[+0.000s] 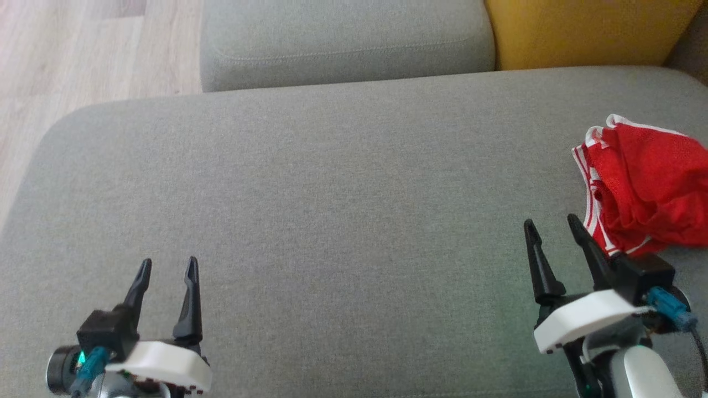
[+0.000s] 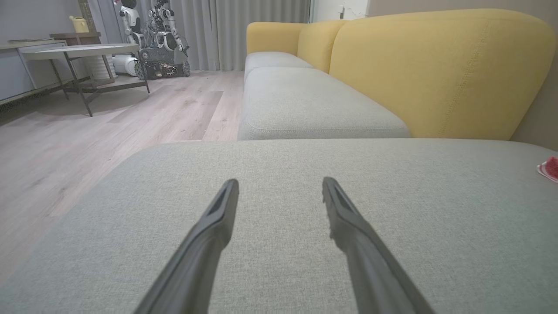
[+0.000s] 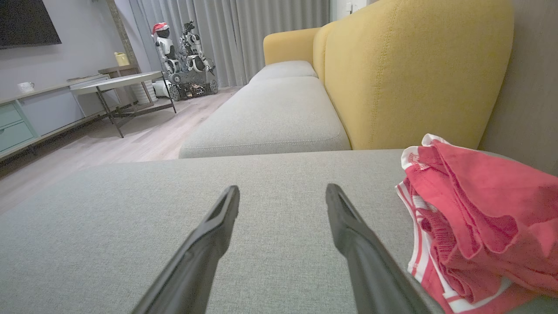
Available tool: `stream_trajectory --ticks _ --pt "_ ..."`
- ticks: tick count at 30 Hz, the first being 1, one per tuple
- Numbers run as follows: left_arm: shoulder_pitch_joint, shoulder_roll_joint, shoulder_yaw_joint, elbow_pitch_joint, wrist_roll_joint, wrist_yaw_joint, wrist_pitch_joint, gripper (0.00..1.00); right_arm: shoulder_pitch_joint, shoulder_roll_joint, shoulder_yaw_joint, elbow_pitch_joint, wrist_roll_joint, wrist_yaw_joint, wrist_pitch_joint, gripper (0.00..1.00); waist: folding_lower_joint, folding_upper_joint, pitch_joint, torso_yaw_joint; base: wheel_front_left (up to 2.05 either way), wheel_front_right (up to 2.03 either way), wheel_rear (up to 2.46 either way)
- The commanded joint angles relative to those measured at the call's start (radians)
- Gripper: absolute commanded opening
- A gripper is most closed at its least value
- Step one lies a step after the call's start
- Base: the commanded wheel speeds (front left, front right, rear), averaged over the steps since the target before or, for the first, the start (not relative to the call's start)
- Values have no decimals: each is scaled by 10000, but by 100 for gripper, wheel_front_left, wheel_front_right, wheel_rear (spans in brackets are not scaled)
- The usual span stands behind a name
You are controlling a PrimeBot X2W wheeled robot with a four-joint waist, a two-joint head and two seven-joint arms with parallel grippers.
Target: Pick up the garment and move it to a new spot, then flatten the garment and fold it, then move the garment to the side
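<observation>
The left gripper (image 1: 168, 261) is nearest, low over the near left of the grey seat cushion (image 1: 332, 188). Its two dark fingers point toward the far side, and its jaws are spread apart with only bare fabric between them. The right gripper (image 1: 551, 220) is at the near right, reaching a little farther in, with its fingers leaning slightly left. Its jaws are also wide apart and empty.

The garment (image 1: 647, 188), red mesh cloth with white striped trim, lies in a crumpled heap at the cushion's right edge. It is just beside the right gripper and beyond it. In the right wrist view the cloth is to the right of the right-hand finger, outside the jaws.

A second grey cushion (image 1: 343, 44) lies on the far side, with a yellow backrest (image 1: 586, 30) at the far right and pale wood floor (image 1: 66, 50) at the far left
</observation>
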Motion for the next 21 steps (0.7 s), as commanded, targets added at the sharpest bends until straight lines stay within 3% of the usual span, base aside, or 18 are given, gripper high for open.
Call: stream_trajectory --ticks 1,21 --pt "-311 200 377 -385 -127 47 3 100 -197 -24 257 -358 0 -9 17 100 1 0 -64 -11 0 0 0" --pt "-211 295 221 -179 -319 88 96 100 -49 -23 200 -576 -82 -9 234 100 1 0 -243 33 0 0 0"
